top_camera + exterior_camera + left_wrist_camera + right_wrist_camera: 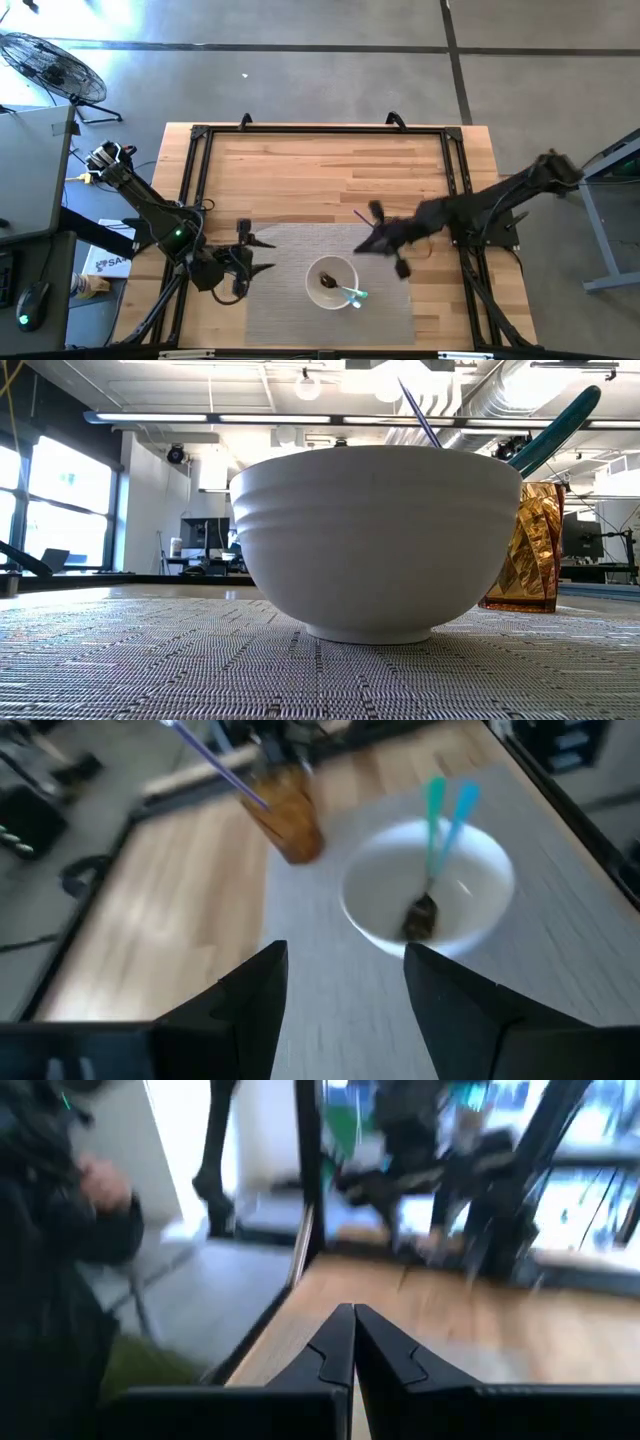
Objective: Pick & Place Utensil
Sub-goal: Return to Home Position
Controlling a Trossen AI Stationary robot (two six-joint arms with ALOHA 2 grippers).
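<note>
2 utensils [434, 820] in white bowl [310, 280], left gripper [345, 955] spread empty beside it — right gripper [353, 1312] clenched, empty

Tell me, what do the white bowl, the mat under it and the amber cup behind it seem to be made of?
White bowl: likely glazed ceramic or melamine; smooth, opaque, soft sheen, ridged bands.
Amber cup: clear tinted glass or plastic; light passes through its facets.
Mat: woven, vinyl-like fibre, matte; grey crisscross weave visible.

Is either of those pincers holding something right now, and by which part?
Nothing is held. The left pincer is open and empty near the white bowl; the right pincer is shut on nothing.
</note>
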